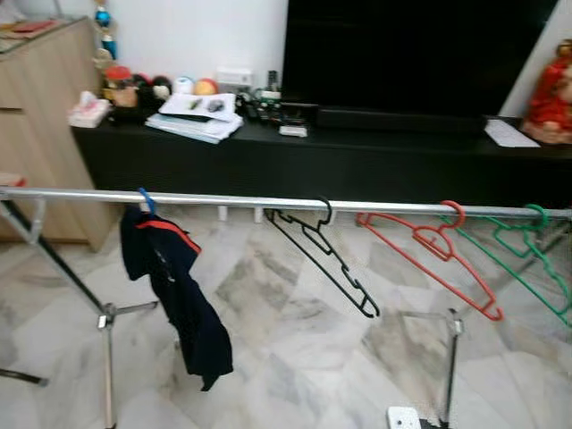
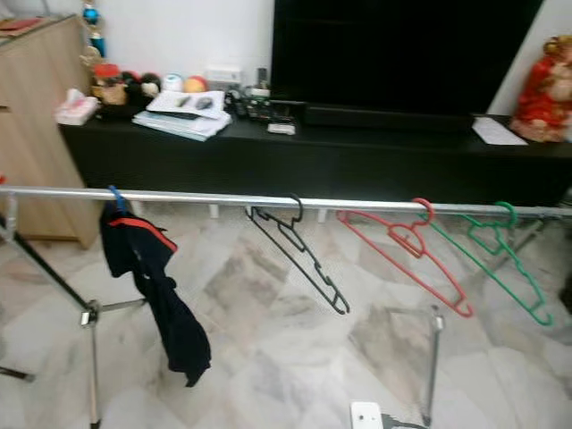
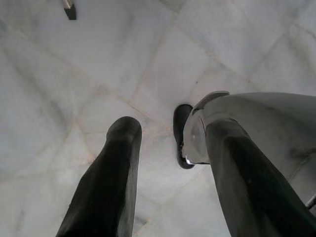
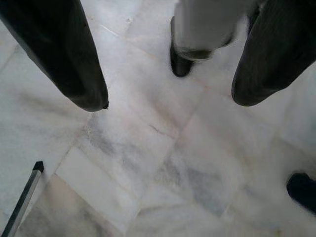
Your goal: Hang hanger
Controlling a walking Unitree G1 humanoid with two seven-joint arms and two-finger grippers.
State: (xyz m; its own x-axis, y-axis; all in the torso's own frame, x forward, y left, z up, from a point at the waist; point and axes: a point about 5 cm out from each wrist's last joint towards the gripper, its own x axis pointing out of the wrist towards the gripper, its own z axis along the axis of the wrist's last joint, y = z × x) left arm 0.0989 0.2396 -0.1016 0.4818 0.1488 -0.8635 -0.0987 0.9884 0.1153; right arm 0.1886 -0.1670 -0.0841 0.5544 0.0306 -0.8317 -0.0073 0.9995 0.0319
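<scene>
Both sets of jaws stand wide apart and hold nothing: the left gripper (image 3: pixel 168 173) and the right gripper (image 4: pixel 168 74) each point down at the marble floor (image 4: pixel 148 148) beside the robot's own legs, arms moving.

Ahead, a chrome clothes rail (image 1: pixel 232 202) runs across the room in front of a black TV console (image 1: pixel 357 152). Hooked on it are a black hanger (image 1: pixel 326 255) near the middle, a red hanger (image 1: pixel 429 255) beside it and a green hanger (image 1: pixel 532 255) at the far right, all three swung askew. At the left end a blue hanger (image 1: pixel 145 198) carries a dark navy garment (image 1: pixel 174 286).

Judging by this, the hangers are already up, so little seems left. The risk would be a nudge: the black hanger's hook sits shallow and tilted, and a bump to the rail or its thin stand legs (image 1: pixel 107 357) could shake it off.
</scene>
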